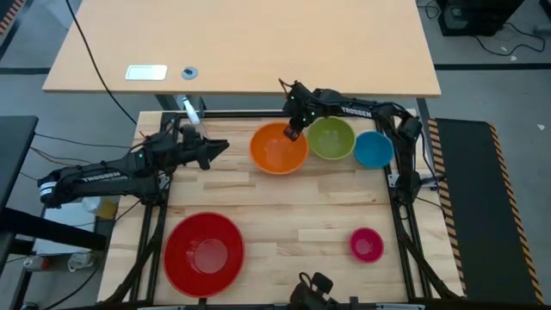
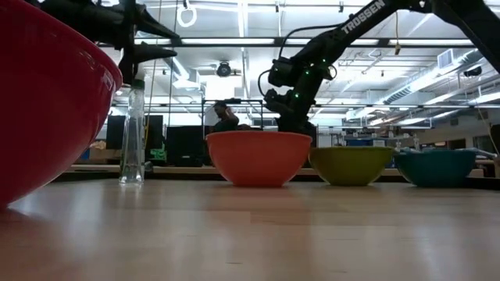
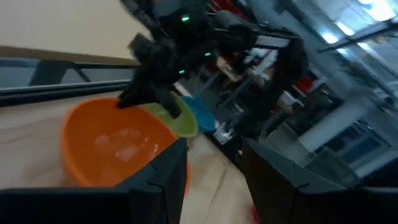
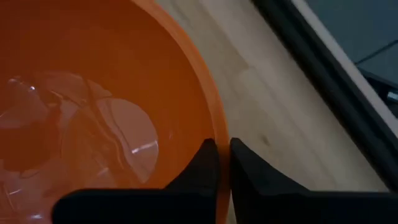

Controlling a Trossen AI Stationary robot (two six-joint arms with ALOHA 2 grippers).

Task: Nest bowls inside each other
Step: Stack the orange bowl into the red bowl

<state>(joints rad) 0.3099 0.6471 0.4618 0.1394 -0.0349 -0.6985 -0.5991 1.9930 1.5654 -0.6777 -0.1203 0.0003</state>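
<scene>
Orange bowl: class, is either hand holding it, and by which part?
The right hand pinches the orange bowl by its rim, on the side nearest the green bowl. The left hand holds nothing.

Robotics lab, ceiling strip lights [image 2: 437, 74], dark monitors [image 2: 183, 144] behind, pale desk [image 1: 241, 43], floor cables [image 1: 508, 39]

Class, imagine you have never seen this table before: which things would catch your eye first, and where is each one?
Probably the big red bowl at the table's near left, the largest thing there. Next, the row at the far edge: orange bowl, green bowl and blue bowl, with the right claw shut on the orange bowl's rim. A small pink bowl sits alone near right.
</scene>
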